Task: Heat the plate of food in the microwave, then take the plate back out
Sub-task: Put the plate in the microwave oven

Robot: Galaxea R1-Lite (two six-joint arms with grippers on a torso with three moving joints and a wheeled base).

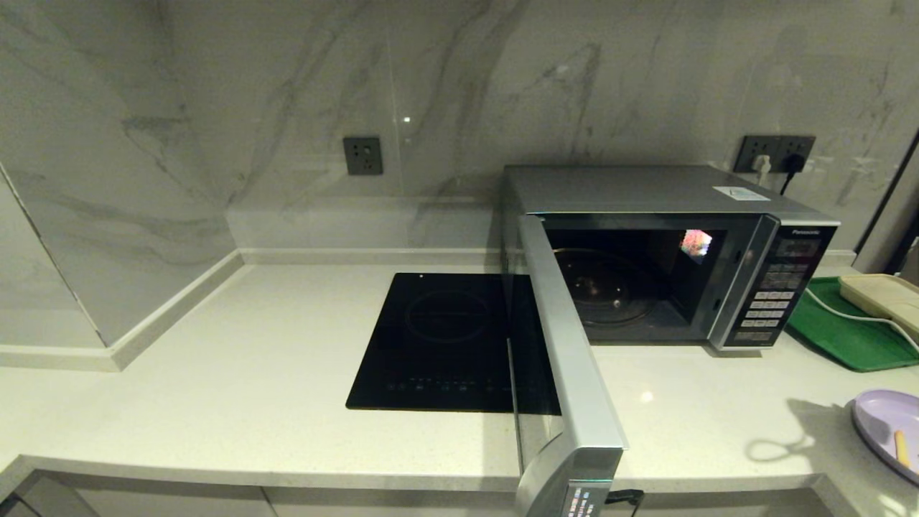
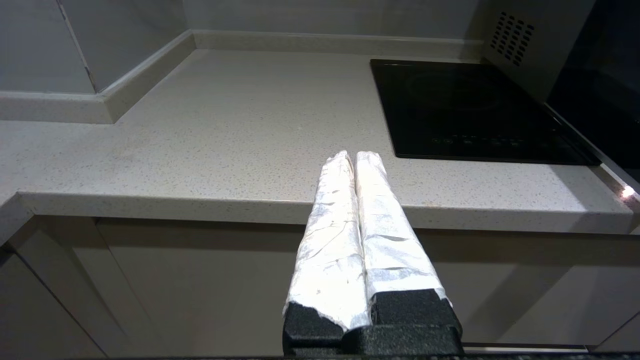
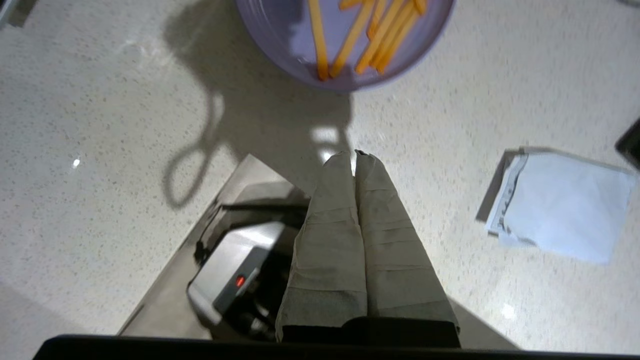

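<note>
One plate of food (image 3: 345,45) was all I had to move, and it lay at the counter's (image 1: 215,373) right edge, well apart from the microwave (image 1: 668,251), whose door (image 1: 567,366) stood swung wide. From the left, my left gripper (image 2: 355,157) hung closed and empty at the counter's front edge, parked. My right gripper (image 3: 352,156) hovered above the counter just short of the plate, fingers pressed together, holding nothing. To take the rim cleanly, I judged I should spread them first, come in low and keep the plate level. I counted one cooktop (image 1: 445,345), one microwave, two trays, green (image 1: 847,337) and beige (image 1: 883,294), one folded white paper (image 3: 565,205), and at least five fries (image 3: 370,35).
</note>
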